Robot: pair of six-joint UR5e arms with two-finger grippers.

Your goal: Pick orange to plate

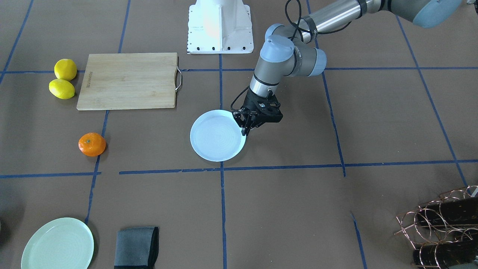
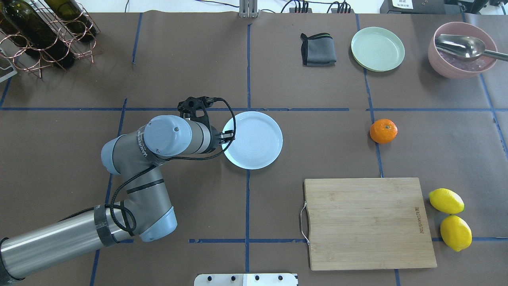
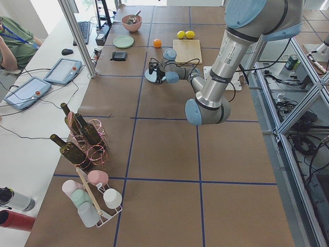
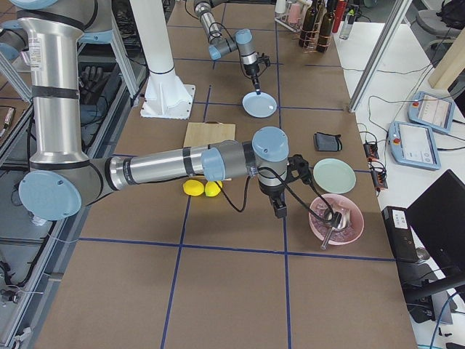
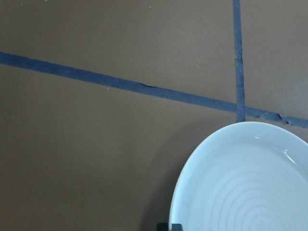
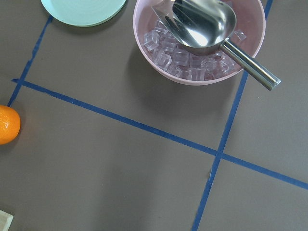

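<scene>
Shows a brown-papered counter (image 1: pixel 373 112) gridded with blue tape lines (image 1: pixel 283 167), beside a white desk (image 3: pixel 31 118), brightly lit.

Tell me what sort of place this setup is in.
Most likely a robotics lab workcell, not a kitchen: the table is papered brown and marked with a blue tape grid, a robot arm works over it, and operator tablets sit alongside.
</scene>
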